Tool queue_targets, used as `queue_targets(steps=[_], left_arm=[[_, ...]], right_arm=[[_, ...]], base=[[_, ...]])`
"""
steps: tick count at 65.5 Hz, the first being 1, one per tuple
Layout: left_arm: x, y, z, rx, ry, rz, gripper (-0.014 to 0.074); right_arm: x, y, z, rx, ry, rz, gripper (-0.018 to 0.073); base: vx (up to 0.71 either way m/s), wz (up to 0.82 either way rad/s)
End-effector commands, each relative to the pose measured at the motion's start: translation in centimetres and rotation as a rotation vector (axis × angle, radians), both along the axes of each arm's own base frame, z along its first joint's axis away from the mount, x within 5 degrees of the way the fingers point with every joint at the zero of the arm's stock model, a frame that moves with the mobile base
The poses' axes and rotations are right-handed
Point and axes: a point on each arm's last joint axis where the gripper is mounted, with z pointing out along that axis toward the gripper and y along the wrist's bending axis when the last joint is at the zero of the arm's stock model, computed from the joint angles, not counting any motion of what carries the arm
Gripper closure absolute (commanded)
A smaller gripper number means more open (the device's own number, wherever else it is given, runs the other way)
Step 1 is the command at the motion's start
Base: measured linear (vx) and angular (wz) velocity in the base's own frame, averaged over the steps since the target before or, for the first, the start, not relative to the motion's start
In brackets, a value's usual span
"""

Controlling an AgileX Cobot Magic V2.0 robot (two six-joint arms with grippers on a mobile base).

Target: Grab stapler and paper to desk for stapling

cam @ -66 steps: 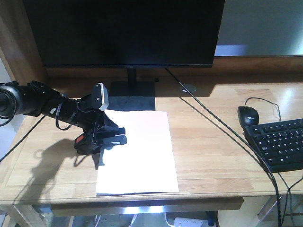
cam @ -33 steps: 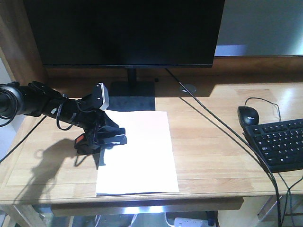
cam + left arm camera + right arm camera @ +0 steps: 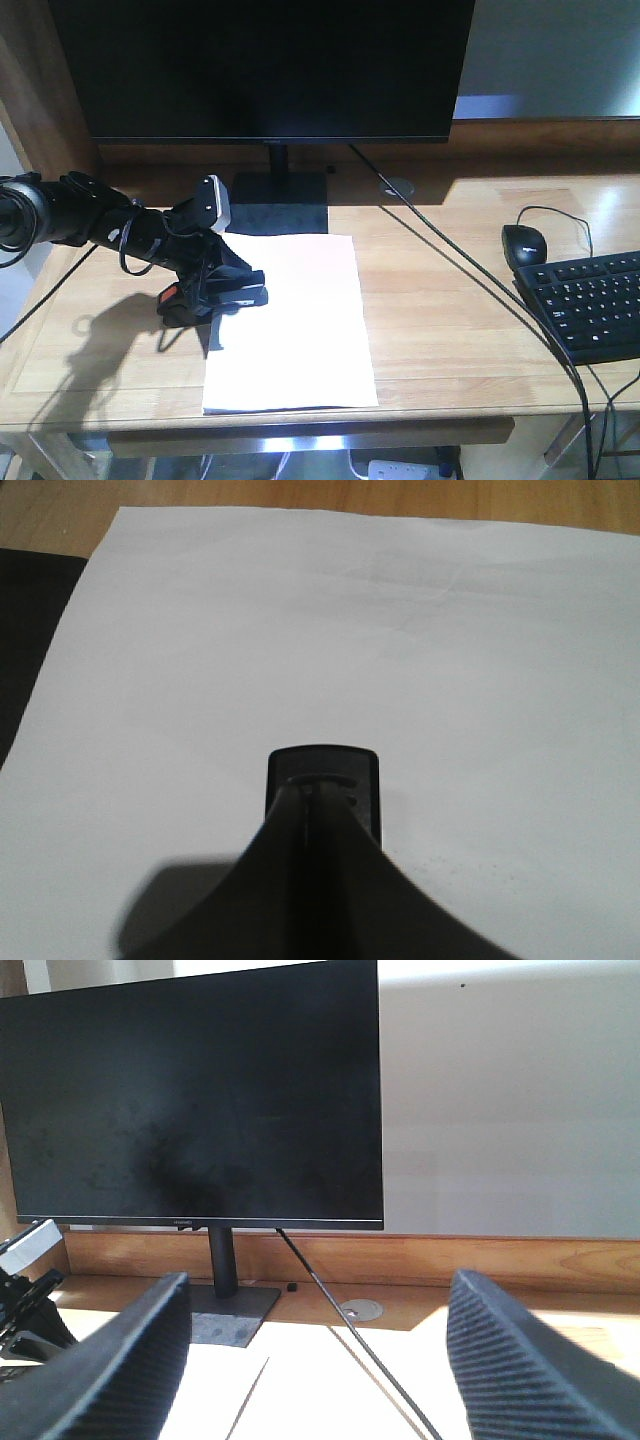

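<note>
— Wood all across, that's the first thing: a light plank desk (image 3: pixel 450 300) with a raised strip along the back. What's the biggest thing on it?

— Black monitor (image 3: pixel 265 65), on a stand at the rear centre, with a cable running from behind it diagonally toward the front right corner.

— And the paper?

— White sheet of paper (image 3: pixel 295 330) lying flat in front of the monitor stand, its long side running toward the front edge of the desk. Off at the right edge there's a black keyboard (image 3: pixel 590 300) and just behind it a black mouse (image 3: pixel 524 243), both well apart from the sheet.

— Where's the left arm?

— It reaches in from the left, low over the desk. The left gripper (image 3: pixel 222 290) sits at the sheet's left edge, its closed fingers pressing down on the stapler (image 3: pixel 215 295), whose orange patch shows at the rear. From the wrist view, the stapler's black nose (image 3: pixel 322 785) pokes out over the white paper, casting a shadow on it.

— Touching the sheet?

— Can't tell.

— The right gripper?

— Its right gripper (image 3: pixel 315 1360) hangs with the two ribbed fingers (image 3: pixel 500 1360) spread wide, nothing between them, facing the monitor.
</note>
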Motion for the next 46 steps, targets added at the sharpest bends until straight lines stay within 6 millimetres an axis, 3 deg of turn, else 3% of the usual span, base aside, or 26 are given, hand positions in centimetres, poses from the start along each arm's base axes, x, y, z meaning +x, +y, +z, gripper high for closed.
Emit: queue_targets(steps=[1, 7, 16, 29, 46], left_arm=[[-0.2, -0.1, 0.9, 0.046, -0.029, -0.043, 0.0603], [-0.2, -0.1, 1.4, 0.041, -0.026, -0.028, 0.0603], [-0.2, 0.2, 4.1, 0.021, -0.027, 0.07, 0.0603], [-0.6, 1.1, 9.1, 0.057, -0.103, 0.229, 0.0603], [-1.5, 3.0, 15.8, 0.015, -0.169, 0.583, 0.0603]], right_arm=[[-0.5, 0.2, 1.2, 0.0, -0.068, 0.03, 0.0062], [-0.5, 0.2, 1.2, 0.0, -0.068, 0.03, 0.0062], [-0.5, 0.2, 1.2, 0.0, -0.068, 0.03, 0.0062], [-0.5, 0.2, 1.2, 0.0, -0.068, 0.03, 0.0062], [-0.5, 0.1, 1.2, 0.0, -0.067, 0.029, 0.0062]], base=[[0.0, 0.0], [0.0, 0.0], [0.0, 0.0], [0.0, 0.0], [0.0, 0.0]])
